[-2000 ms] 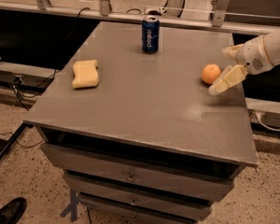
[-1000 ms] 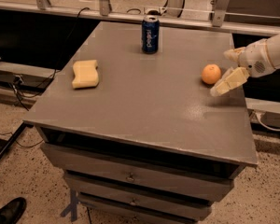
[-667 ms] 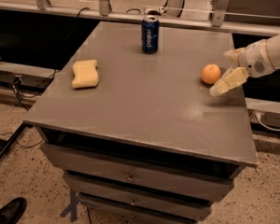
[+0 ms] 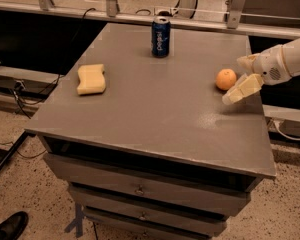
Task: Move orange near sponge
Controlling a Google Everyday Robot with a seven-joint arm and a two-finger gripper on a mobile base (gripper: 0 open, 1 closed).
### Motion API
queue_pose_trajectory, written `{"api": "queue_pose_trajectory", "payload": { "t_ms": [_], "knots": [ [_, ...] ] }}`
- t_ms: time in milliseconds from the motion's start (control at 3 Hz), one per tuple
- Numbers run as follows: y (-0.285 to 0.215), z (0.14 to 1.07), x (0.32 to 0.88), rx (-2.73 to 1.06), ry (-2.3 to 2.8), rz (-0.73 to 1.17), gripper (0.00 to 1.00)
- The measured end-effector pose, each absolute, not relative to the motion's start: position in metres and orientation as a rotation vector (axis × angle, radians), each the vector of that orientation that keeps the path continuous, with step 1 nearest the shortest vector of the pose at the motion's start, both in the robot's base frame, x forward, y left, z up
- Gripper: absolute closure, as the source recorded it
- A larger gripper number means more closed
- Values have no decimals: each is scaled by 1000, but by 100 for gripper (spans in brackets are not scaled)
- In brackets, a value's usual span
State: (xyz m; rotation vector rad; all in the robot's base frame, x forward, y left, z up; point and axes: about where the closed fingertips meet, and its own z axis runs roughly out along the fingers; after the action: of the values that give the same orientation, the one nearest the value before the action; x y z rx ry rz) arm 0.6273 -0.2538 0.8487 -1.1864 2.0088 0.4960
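The orange point(image 4: 225, 79) sits on the grey table point(image 4: 155, 114) near its right edge. The sponge point(image 4: 91, 78), a pale yellow block, lies flat on the table's left side, far from the orange. My gripper point(image 4: 233, 80) reaches in from the right at table height. It is open, with one finger point(image 4: 242, 89) just in front and to the right of the orange and the other point(image 4: 247, 61) behind it. The orange lies at the mouth of the open jaws and is not held.
A blue soda can point(image 4: 160, 36) stands upright at the table's back middle. Drawers point(image 4: 140, 189) sit below the tabletop. A metal railing point(image 4: 140, 16) runs behind the table. A shoe point(image 4: 9, 227) shows at the bottom left on the floor.
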Motion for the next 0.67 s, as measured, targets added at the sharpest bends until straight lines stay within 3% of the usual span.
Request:
{"api": "queue_pose_trajectory", "payload": {
  "t_ms": [667],
  "knots": [
    [-243, 849, 625, -1157, 1966, 544, 41]
  ]
}}
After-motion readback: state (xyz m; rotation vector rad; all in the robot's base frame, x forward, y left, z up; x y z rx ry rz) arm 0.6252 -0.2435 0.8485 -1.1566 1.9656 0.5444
